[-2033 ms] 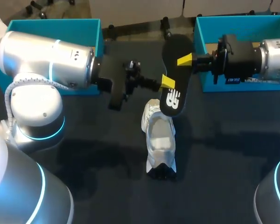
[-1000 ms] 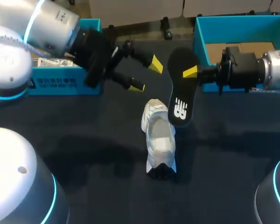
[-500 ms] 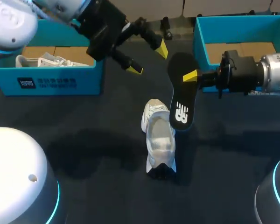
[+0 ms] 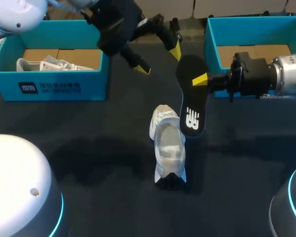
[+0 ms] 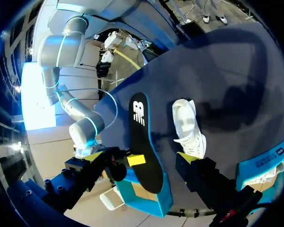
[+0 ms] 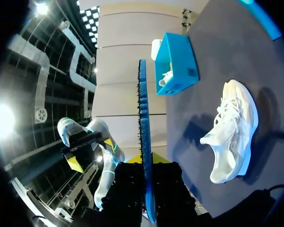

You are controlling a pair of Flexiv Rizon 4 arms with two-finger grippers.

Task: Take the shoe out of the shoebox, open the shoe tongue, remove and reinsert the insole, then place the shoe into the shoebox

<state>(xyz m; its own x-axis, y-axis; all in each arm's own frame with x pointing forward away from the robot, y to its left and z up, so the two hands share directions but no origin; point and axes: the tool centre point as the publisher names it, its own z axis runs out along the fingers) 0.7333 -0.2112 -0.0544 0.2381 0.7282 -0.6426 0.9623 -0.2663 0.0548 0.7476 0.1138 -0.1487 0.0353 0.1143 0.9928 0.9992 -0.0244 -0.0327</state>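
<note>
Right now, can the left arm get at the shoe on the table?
Probably yes. The left gripper hangs open above the table, and nothing lies between it and the shoe. The insole in the right gripper crowds only the shoe's right side.

Overhead light; soft shadows on dark table (image 4: 89, 148); glare in right wrist view.

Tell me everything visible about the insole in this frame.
The insole is black with a white logo near one end; its edge looks blue in the right wrist view. It is out of the white shoe, held in the air by the right pincer, shut on its two faces toward the other end.
</note>
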